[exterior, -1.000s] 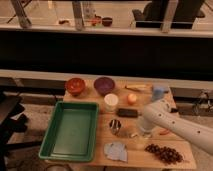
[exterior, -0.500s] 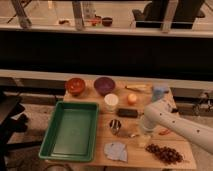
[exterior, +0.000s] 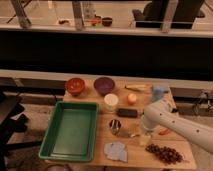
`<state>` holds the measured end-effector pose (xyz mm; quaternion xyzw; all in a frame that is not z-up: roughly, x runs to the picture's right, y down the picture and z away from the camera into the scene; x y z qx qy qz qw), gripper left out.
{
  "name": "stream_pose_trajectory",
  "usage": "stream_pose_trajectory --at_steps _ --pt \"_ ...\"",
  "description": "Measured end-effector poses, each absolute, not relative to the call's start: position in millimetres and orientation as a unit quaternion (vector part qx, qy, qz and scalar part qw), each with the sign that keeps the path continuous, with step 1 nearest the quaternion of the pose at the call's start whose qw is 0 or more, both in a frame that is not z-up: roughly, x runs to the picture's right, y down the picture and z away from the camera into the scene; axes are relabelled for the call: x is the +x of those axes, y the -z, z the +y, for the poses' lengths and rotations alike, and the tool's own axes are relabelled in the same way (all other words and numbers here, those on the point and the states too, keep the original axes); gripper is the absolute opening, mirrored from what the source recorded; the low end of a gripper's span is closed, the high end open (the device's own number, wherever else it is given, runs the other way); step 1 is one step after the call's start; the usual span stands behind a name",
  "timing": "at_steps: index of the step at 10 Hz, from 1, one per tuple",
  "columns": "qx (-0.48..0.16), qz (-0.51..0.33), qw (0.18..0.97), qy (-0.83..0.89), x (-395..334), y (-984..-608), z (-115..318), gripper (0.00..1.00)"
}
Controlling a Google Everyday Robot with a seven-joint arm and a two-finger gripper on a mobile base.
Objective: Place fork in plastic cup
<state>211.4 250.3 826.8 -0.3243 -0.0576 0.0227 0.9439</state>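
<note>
The light blue plastic cup (exterior: 159,92) stands upright at the table's back right. My white arm (exterior: 170,120) reaches in from the lower right and bends down. My gripper (exterior: 143,136) points down at the tabletop, in front of and to the left of the plastic cup, between the small metal cup (exterior: 115,126) and a red-orange pepper-like thing (exterior: 164,132). I cannot make out the fork; it may be hidden under the gripper.
A green tray (exterior: 55,142) fills the table's left. At the back are a red-orange bowl (exterior: 75,86), a purple bowl (exterior: 104,85), a white cup (exterior: 111,102), an orange fruit (exterior: 132,98) and a pale yellow thing (exterior: 137,87). A black block (exterior: 127,113), a blue-grey cloth (exterior: 116,150) and dark grapes (exterior: 164,153) lie nearer.
My arm has shifted only slightly, settling a little lower over the same spot on the table. Nothing else has moved.
</note>
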Motion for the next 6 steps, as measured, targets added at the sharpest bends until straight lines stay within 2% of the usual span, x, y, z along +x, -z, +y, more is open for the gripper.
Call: stream_pose_trajectory --at_steps 1,3,6 --pt "-0.323 -0.057 0.944 -0.021 210.7 -826.5 249.4 0.57" --pt "-0.322 -0.057 0.945 -0.021 210.7 -825.8 248.2 0.45" --pt "-0.325 -0.057 0.944 -0.019 211.3 -820.5 246.4 0.36"
